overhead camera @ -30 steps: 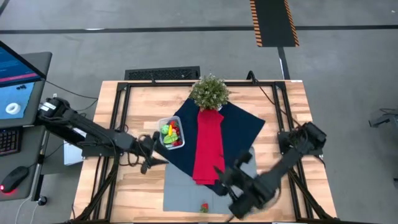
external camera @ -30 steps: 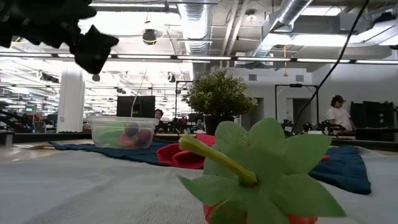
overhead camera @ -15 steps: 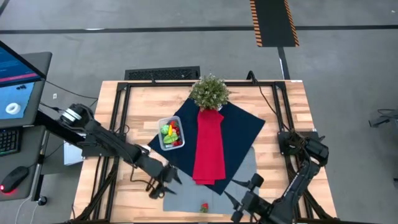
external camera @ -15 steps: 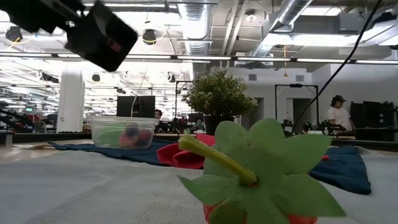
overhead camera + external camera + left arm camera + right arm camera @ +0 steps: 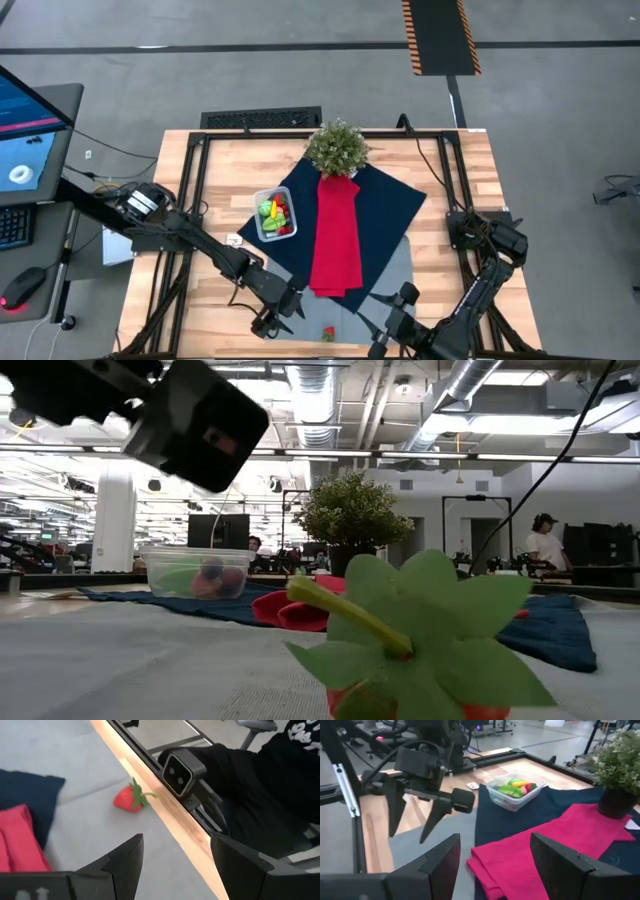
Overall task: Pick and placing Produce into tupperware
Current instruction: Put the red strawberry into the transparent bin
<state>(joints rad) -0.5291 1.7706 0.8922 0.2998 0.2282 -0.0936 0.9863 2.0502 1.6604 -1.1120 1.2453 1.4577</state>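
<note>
One strawberry (image 5: 328, 333) lies on my grey mat (image 5: 300, 310) right at the table's near edge (image 5: 175, 825), leafy cap toward that edge. My left gripper (image 5: 270, 322) hovers beside it, fingers spread and empty; my right gripper (image 5: 392, 318) waits likewise. Filled tupperware (image 5: 274, 214) sits well apart.

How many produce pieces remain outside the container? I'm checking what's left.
1: a strawberry lies on the grey mat near the table's front edge. The rest sit in the container; none seems hidden.
</note>
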